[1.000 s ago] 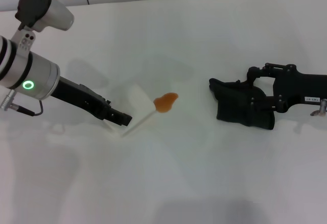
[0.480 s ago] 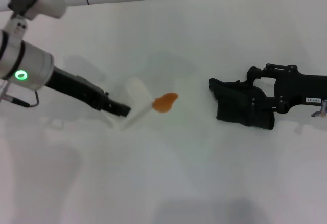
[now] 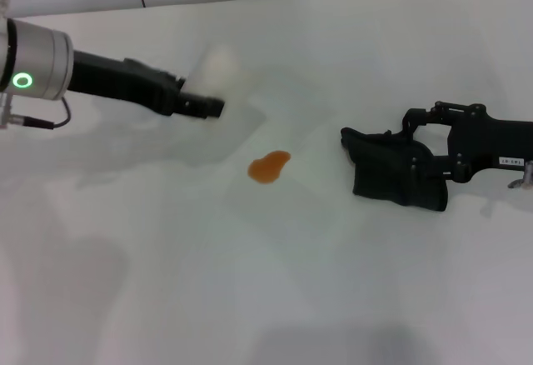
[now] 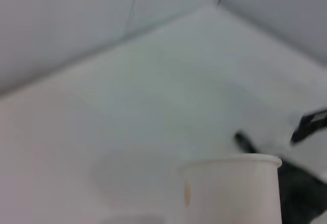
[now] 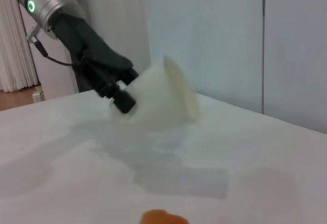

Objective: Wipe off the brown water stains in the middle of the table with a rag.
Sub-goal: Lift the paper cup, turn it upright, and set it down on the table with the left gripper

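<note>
Brown water stains [image 3: 269, 167] (one small orange-brown blot) sit on the plain white table [image 3: 275, 298], between both claws. Right claw [image 3: 391, 173] is open, empty, by the soft black rag [image 3: 391, 183] nearby. Left claw [image 3: 212, 90] grips a white paper cup [image 3: 215, 69], lifted and tilted.

Stain: a small orange-brown wet blotch [image 3: 269, 167] with a bumpy edge, lying flat near the middle of the worktop.
Worktop: a wide, smooth, plain white flat top [image 3: 275, 290].
Rag: a black soft folded cloth [image 3: 391, 173], lying on the worktop, well apart from the stain, on the robot's right side.
</note>
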### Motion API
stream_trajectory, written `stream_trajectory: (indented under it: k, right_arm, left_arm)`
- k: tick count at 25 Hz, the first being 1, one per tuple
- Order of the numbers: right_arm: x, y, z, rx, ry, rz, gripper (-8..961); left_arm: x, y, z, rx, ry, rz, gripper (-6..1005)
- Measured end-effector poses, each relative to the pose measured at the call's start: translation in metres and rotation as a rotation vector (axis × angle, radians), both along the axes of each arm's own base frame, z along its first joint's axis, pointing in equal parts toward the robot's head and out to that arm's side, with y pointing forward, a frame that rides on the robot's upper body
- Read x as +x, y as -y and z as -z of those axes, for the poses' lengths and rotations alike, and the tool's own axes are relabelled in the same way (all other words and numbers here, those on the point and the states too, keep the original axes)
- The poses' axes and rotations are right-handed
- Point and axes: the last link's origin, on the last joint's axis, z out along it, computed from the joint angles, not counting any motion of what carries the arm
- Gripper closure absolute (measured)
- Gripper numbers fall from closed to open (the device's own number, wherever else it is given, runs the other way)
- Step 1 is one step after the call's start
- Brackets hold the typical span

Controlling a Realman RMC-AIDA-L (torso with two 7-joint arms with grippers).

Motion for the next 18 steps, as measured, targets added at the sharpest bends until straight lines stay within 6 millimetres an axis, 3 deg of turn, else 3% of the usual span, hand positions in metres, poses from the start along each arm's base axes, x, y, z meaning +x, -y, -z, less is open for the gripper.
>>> stream_trajectory:
  k: [5,18]
  right_arm:
    - [0.0,0.0,-0.001,0.011,-0.005,0.002,127]
    - [0.0,-0.001,-0.002,0.032,-0.016,0.006,126]
  left_arm:
    - [-0.006,0.012,0.007,0.015,0.142,0.039,339]
    - [-0.069,0.058,0.006,0.232,0.464,-0.063,338]
